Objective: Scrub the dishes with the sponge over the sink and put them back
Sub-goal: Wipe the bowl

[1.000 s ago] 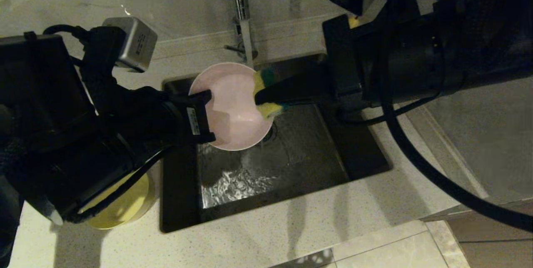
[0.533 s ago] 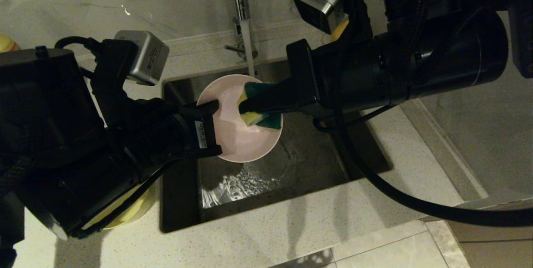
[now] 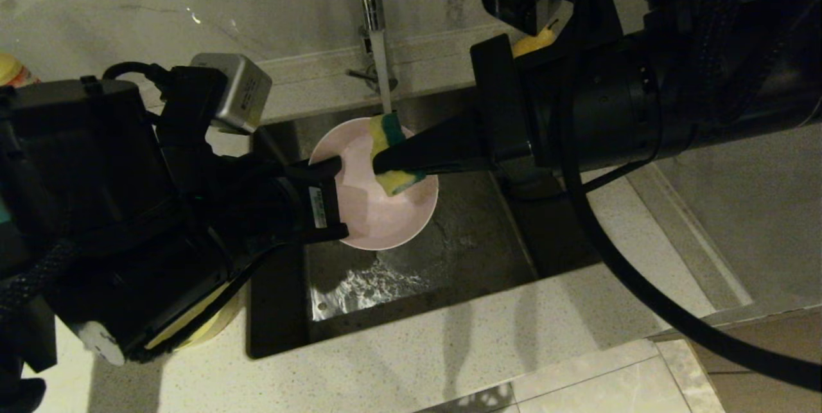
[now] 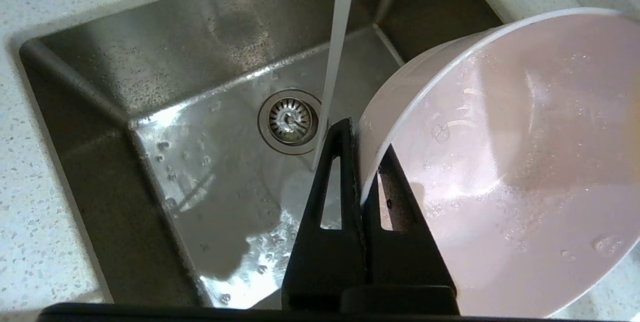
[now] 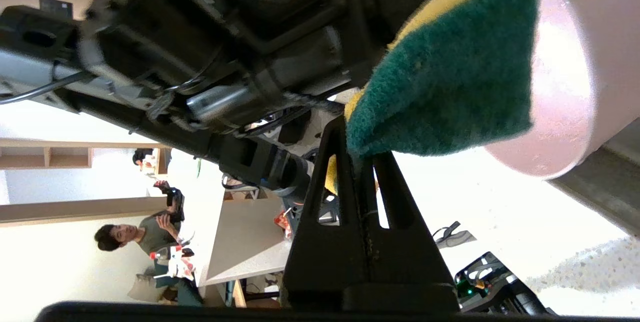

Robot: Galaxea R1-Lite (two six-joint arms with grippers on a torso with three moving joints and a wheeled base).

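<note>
Water is streaming from the chrome tap [image 3: 371,21] at twelve o'clock into the steel sink [image 3: 475,252], set in speckled stone counter [image 3: 411,361]. The left gripper [image 3: 337,198] is pinching the smooth pink bowl [image 3: 385,220] rim; the right gripper [image 3: 385,164] is clamping the fuzzy sponge [image 3: 388,137] inside it.

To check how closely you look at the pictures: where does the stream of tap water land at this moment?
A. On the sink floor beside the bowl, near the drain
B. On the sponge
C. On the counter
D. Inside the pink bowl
A: in the left wrist view the water stream passes the rim of the pink bowl and hits the sink floor next to the drain.
</note>
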